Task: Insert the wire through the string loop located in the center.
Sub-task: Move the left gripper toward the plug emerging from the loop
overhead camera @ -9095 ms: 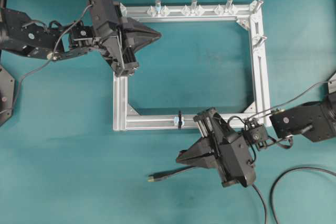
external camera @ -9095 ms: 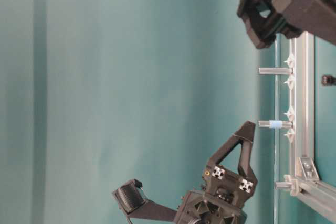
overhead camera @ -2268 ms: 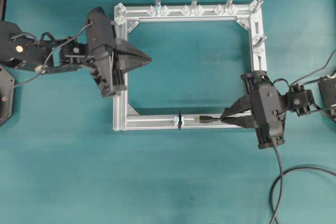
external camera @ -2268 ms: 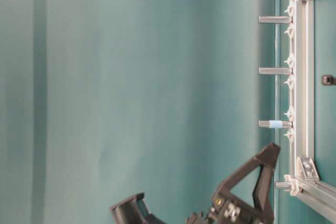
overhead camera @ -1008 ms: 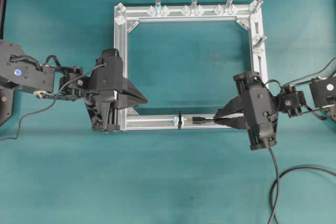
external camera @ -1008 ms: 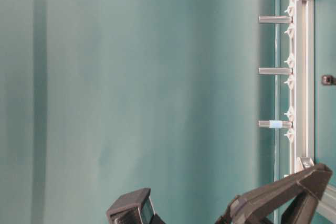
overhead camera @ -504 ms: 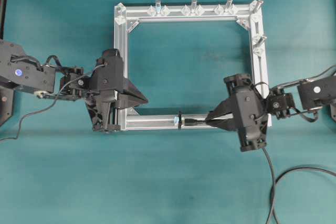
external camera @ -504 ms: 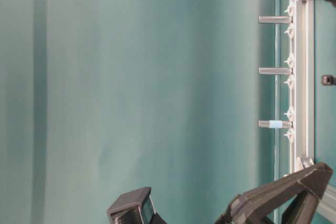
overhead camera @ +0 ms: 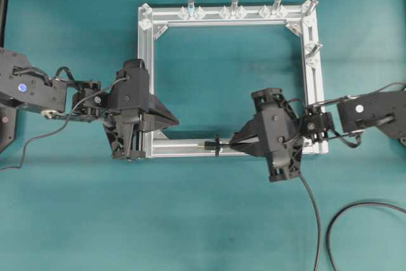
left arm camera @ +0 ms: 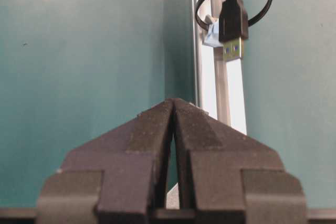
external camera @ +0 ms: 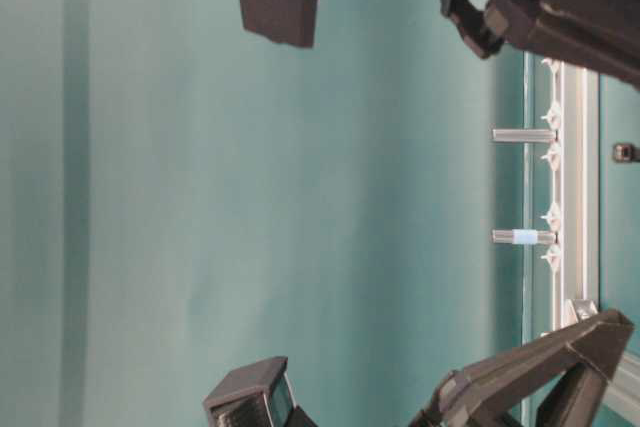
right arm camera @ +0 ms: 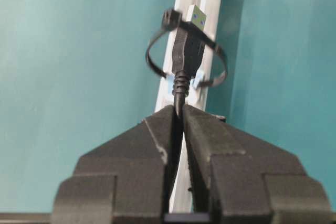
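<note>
The wire's dark plug (right arm camera: 188, 51) sits inside the string loop (right arm camera: 155, 69), and its golden tip (left arm camera: 233, 50) pokes out on the far side. My right gripper (right arm camera: 179, 109) is shut on the wire just behind the plug. Overhead, the plug (overhead camera: 208, 146) lies along the frame's near rail and the string loop (overhead camera: 217, 145) rings it, with the right gripper (overhead camera: 235, 143) close on its right. My left gripper (overhead camera: 176, 120) is shut and empty, pointing right near the frame's lower-left corner. In its wrist view the left gripper (left arm camera: 172, 101) faces the plug and the string loop (left arm camera: 199, 11).
The silver aluminium frame (overhead camera: 146, 61) lies on the teal table with upright pegs (overhead camera: 234, 6) along its far rail. The wire (overhead camera: 311, 220) trails from the right gripper toward the near edge. Another black cable (overhead camera: 355, 207) curves at the lower right. Side view shows pegs (external camera: 520, 135).
My right gripper has moved left along the near rail with the wire, and the plug has gone into the string loop. The left arm has not moved in the last second.
</note>
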